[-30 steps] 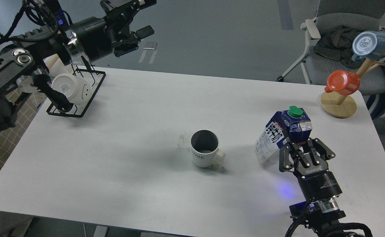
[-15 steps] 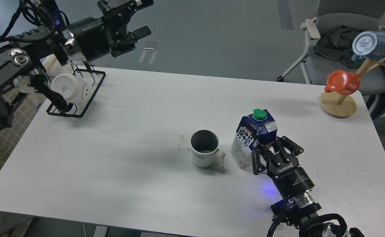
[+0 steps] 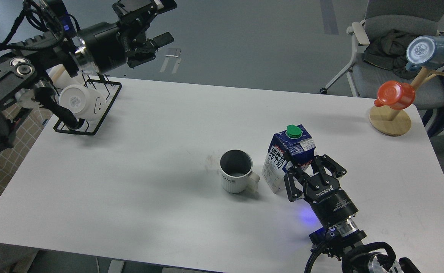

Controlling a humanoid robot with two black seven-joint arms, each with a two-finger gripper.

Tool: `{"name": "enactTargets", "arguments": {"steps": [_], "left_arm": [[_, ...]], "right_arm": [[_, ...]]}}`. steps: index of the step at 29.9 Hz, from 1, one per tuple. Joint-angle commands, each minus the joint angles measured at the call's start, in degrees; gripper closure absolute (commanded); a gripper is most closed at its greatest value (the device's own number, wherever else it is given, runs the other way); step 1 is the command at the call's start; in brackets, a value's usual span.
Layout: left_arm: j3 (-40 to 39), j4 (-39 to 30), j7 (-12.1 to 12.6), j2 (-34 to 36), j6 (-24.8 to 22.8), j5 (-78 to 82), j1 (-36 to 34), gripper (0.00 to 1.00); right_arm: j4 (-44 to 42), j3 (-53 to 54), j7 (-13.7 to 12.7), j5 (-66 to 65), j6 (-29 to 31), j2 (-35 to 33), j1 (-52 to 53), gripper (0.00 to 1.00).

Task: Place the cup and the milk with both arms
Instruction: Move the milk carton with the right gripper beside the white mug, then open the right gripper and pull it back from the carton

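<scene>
Already the white ribbed ceramic mug (image 3: pixel 236 172) with the dark grey inside and "HOME" lettering stands upright near the middle of the white table (image 3: pixel 161 151), its handle turned to the right, and nothing grips it, so that half of the task looks done. Just beside it on the right is the dark blue and white gable-top milk carton (image 3: pixel 287 155) with a round green screw cap, tilted a little and seemingly resting on its near lower edge. The right gripper (image 3: pixel 308 171) has its fingers clenched around the carton from the near side, so the milk is not yet let go; what seems left is to set it flat, release it and draw the arm away. The left gripper (image 3: pixel 151 21) hangs high over the far left corner with its fingers spread and nothing between them, above a black wire rack (image 3: pixel 104 110) that holds a plain white mug (image 3: pixel 79 101). At the far right, well apart from the work, a wooden mug tree (image 3: pixel 390 120) carries an orange mug (image 3: pixel 395 94) and a blue mug (image 3: pixel 429 51).
</scene>
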Motion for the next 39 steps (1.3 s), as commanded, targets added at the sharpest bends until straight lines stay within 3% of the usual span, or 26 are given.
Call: {"name": "enactTargets", "arguments": {"steps": [1, 20, 25, 31, 39], "left_arm": [[0.0, -0.5, 0.0, 0.0, 0.0, 0.0, 0.0, 0.02], [0.0, -0.5, 0.4, -0.6, 0.0, 0.0, 0.2, 0.02], [-0.2, -0.5, 0.4, -0.5, 0.0, 0.0, 0.2, 0.02], [-1.0, -0.5, 0.3, -0.3, 0.0, -0.1, 0.1, 0.02], [-1.2, 0.2, 0.1, -0.4, 0.0, -1.6, -0.3, 0.02]], "right_arm": [[-0.2, 0.0, -0.1, 0.1, 0.0, 0.0, 0.0, 0.00], [-0.4, 0.3, -0.7, 0.3, 0.0, 0.0, -7.6, 0.00], [-0.2, 4.7, -0.6, 0.4, 0.0, -1.4, -8.2, 0.00], [-0.3, 13.5, -0.2, 0.3, 0.0, -1.8, -5.0, 0.00], [-0.6, 15.8, -0.2, -0.3, 0.0, -3.8, 4.6, 0.00]]}}
